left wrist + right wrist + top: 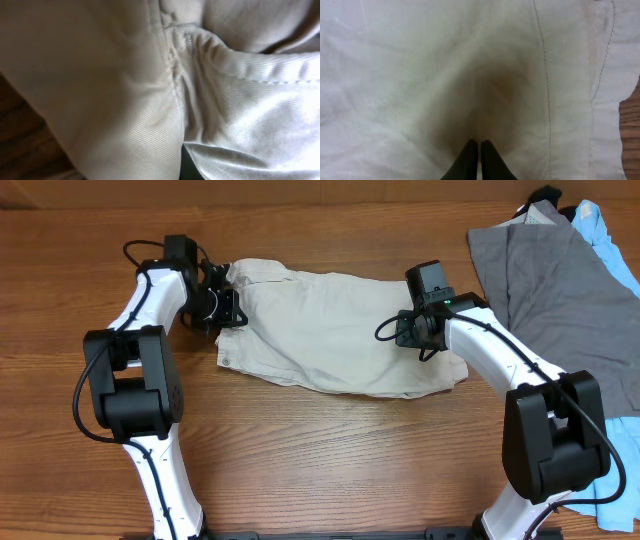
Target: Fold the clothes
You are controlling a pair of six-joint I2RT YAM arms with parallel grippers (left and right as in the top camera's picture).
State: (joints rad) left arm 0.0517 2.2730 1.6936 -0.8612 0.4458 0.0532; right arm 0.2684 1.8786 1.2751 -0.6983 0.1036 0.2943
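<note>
Shorts lie flat across the middle of the desk. Left jaws sit at the shorts' left edge. Cloth fills that wrist view, so you can't tell how open they are. Right jaws: fingertips pressed together on the fabric near the right end, and it's unclear if they pinch a fold. Risk: a thin pinch slips on the lift, or uneven pulls skew the fold. The grey garment lies near at upper right, so you could snag it.
</note>
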